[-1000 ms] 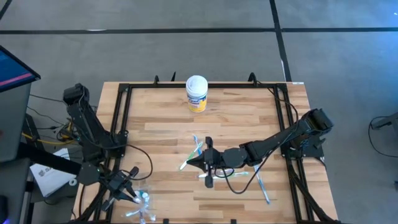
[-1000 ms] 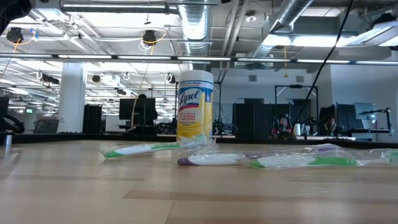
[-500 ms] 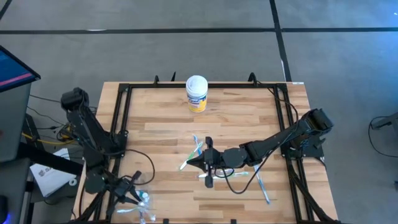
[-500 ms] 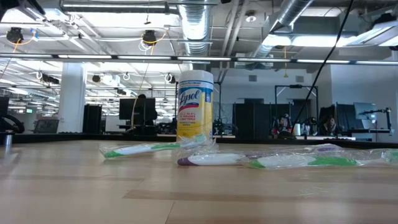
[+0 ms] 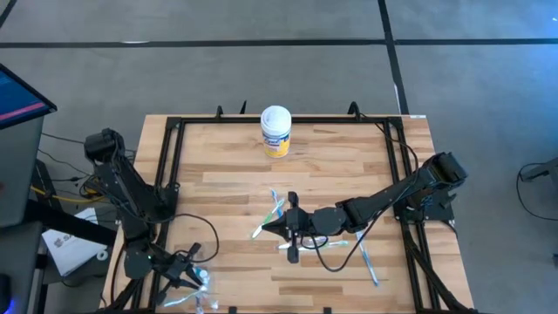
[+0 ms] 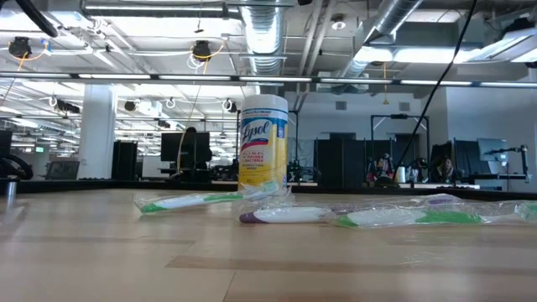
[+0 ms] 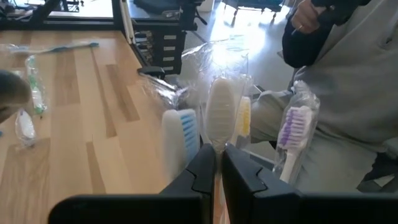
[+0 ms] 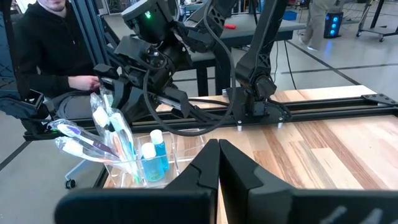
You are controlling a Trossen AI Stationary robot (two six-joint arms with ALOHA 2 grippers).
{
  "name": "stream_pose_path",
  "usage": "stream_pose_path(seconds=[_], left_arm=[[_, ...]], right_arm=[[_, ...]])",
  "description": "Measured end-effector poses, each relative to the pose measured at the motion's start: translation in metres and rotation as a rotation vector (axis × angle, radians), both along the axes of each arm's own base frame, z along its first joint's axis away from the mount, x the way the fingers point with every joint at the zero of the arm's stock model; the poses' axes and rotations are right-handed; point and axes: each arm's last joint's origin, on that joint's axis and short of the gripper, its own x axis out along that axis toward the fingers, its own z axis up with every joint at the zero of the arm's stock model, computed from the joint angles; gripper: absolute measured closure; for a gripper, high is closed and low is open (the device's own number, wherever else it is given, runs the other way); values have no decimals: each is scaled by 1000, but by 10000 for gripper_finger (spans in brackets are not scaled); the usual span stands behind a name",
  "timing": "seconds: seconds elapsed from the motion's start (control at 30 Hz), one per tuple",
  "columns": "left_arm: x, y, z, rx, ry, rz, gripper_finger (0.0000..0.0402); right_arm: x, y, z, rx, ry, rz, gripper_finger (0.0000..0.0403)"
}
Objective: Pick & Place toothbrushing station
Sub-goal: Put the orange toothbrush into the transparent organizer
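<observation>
While the left claw [image 5: 181,272] is at work, lowering a wrapped toothbrush at the counter's [image 5: 349,157] near left corner, right behind the wrapped toothbrushes [image 7: 221,115] standing there in a clear holder [image 8: 163,149] with teal tubes [image 8: 155,152], probably so it can be dropped in upright, the right claw [image 5: 272,228] rests pinched shut mid-counter among loose wrapped toothbrushes [image 5: 277,209], gripping nothing visible. A wipes canister [image 5: 275,131] stands well beyond it, clear of any path. A seated person [image 8: 46,50] sits just past the holder.
</observation>
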Motion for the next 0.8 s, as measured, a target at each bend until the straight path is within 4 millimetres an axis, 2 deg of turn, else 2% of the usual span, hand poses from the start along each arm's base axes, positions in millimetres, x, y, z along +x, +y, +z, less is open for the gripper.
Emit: stream_pose_path(seconds=[0.37, 0.8], left_arm=[[0, 0, 0, -14, 7, 10, 390], [0, 9, -14, -71, 63, 55, 384]], right_arm=[[0, 0, 0, 0, 0, 0, 403], [0, 0, -1, -6, 14, 0, 403]])
